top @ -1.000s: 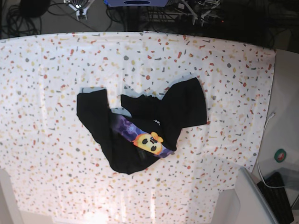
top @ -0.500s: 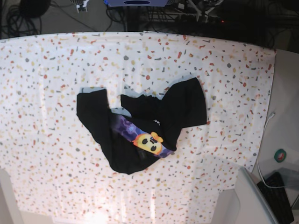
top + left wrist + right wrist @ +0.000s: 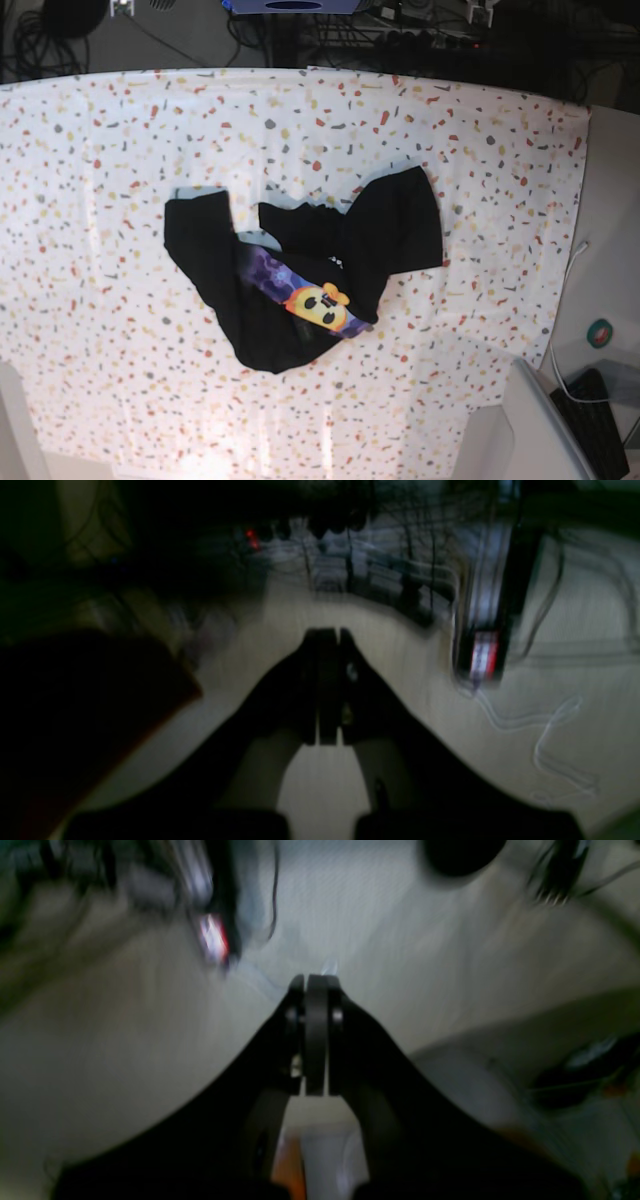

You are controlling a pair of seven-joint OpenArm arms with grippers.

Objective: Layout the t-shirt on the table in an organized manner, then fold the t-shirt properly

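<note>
On the table (image 3: 100,200) the t-shirt (image 3: 300,265) lies crumpled near its middle; the left gripper (image 3: 327,635) and right gripper (image 3: 315,980), away from it, are closed and empty.

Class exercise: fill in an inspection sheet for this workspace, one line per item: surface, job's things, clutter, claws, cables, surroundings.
Surface: flecked white table, flat.
Job's things: t-shirt crumpled near the middle, purple print partly showing; not laid out.
Clutter: nothing seen on the table.
Claws: left claw shut, empty; right claw shut, empty; both off the table.
Cables: dark tangle beyond the far edge.
Surroundings: keyboard at the near corner.
</note>
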